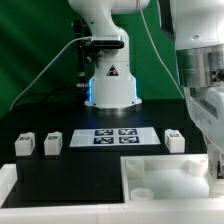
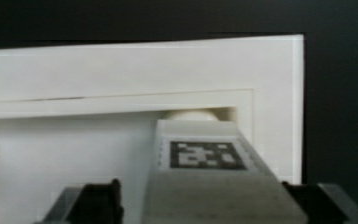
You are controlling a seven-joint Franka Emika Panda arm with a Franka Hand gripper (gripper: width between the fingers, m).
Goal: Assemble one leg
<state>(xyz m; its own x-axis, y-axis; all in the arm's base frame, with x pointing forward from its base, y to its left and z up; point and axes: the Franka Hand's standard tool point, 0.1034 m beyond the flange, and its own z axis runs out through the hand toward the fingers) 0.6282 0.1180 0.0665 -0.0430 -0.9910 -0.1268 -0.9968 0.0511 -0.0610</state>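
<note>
No readable words, brand names or numbers anywhere. Signs only:
- Robot base (image 1: 110, 82): black triangular warning sign (image 1: 112, 72) on the white housing; symbol inside too small to make out.
- Marker board (image 1: 112, 137): four black-and-white square tags, patterns only.
- Leg (image 2: 201, 165) in wrist view: one black-and-white square tag (image 2: 204, 155) on its face, blocky pattern, no characters.
- Loose legs in exterior view: tags too small to read.
</note>
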